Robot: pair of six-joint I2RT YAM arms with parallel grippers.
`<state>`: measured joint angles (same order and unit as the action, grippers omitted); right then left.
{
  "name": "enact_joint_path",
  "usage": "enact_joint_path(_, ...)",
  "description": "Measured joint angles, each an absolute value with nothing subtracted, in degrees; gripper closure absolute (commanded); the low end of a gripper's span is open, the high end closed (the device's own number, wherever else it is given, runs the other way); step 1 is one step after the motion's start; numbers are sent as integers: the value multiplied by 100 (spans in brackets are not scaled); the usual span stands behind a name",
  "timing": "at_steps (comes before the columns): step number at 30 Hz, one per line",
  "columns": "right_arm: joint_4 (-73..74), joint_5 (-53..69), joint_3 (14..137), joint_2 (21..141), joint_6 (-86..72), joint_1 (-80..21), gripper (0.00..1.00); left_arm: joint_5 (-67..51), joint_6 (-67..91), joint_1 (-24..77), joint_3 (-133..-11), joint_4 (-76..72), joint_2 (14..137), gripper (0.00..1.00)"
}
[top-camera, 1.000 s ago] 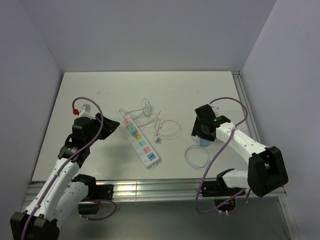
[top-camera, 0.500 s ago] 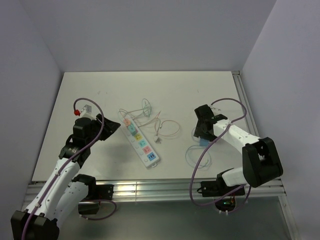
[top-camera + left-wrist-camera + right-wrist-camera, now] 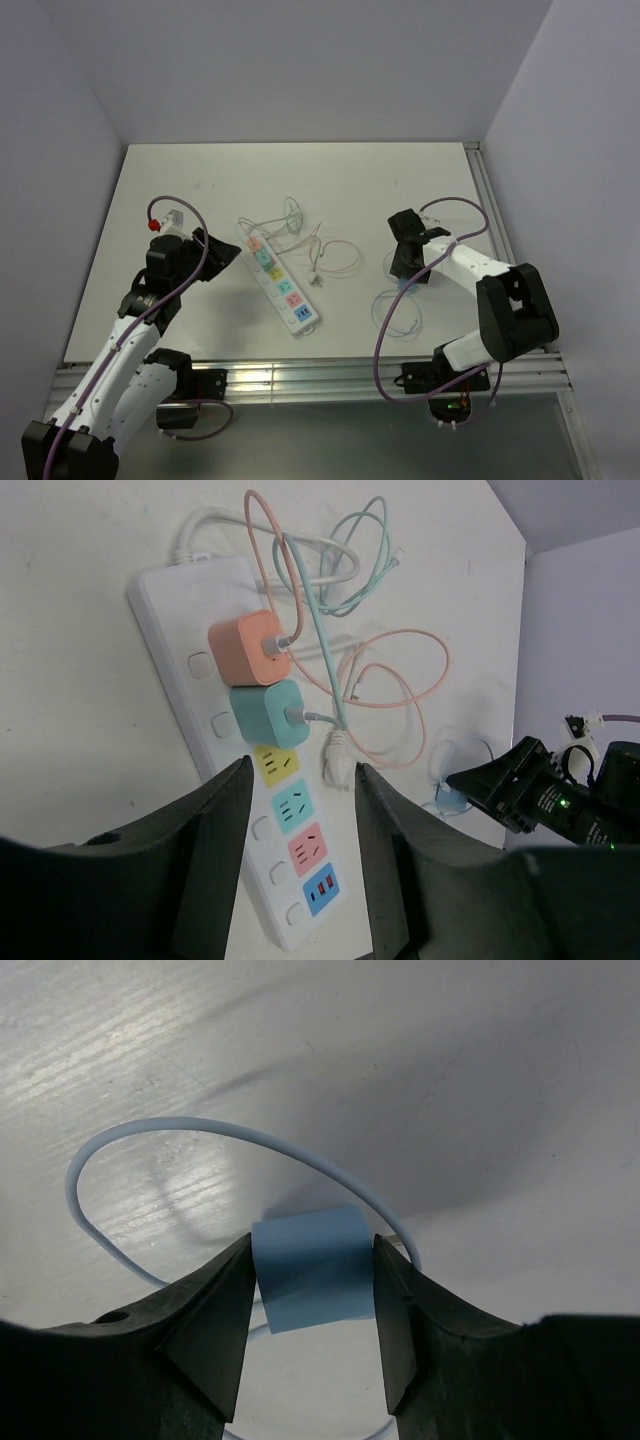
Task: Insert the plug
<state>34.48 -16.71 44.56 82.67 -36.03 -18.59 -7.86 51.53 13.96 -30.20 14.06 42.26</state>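
The right gripper has its jaws pinching a light blue cube-shaped plug, one black finger against each side of it. The plug sits low over the white desk on the right side, well apart from the long white power strip. A thin light blue cable runs from the plug and curves in a loop on the desk around and in front of it.

The power strip lies on a slant near the middle of the desk. A coral-orange cube charger and a teal cube charger are plugged into its two far sockets, side by side. Beyond them along the strip, the yellow socket, the green socket, the pink socket and the blue USB socket are bare. A pink cable and a pale teal cable lead off the chargers and lie in loose coils to the right of the strip.

The left gripper hangs just to the left of the strip, pointing at it, with its jaws spread and nothing between them.
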Motion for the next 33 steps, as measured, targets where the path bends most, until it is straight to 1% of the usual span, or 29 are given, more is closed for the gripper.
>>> enact_joint_path(2,3385,-1658,4451,8254,-3590,-1859,57,-786,5148,1396,-3020,1433,4219,50)
enact_joint_path(3,3350,-1638,4445,8237,-3586,-1857,68,-786,5148,1396,-3020,1448,4219,50)
enact_joint_path(5,3319,-1557,4429,8189,-3603,-1857,81,-792,5151,1396,-3024,1457,4219,50)
enact_joint_path(6,3319,-1516,4425,8154,-3605,-1857,94,-803,5151,1396,-3033,1468,4219,51)
enact_joint_path(8,3317,-1446,4427,8064,-3603,-1855,100,-871,5155,1396,-3087,1505,4228,52)
enact_joint_path(12,3317,-1243,4434,7721,-3669,-1855,100,-1146,5170,1396,-3264,1446,4281,58)
enact_joint_path(17,2965,-469,4429,6720,-4353,-1848,100,-1892,5168,1406,-3323,945,4298,55)
enact_joint_path(20,2215,307,4204,6108,-5288,-1848,100,-1986,5124,1649,-3496,766,4364,54)
enact_joint_path(23,1249,1144,3710,5815,-6469,-1896,100,-1717,4980,2408,-3957,687,4668,55)
enact_joint_path(25,989,1470,3592,5874,-7059,-2001,100,-1496,4888,3000,-4270,576,4921,55)
enact_joint_path(29,755,1544,3638,5850,-7822,-2541,100,-987,4720,4034,-4510,320,5304,55)
enact_joint_path(33,602,1317,3675,5548,-8447,-3131,100,-119,4469,4993,-4593,169,5697,55)
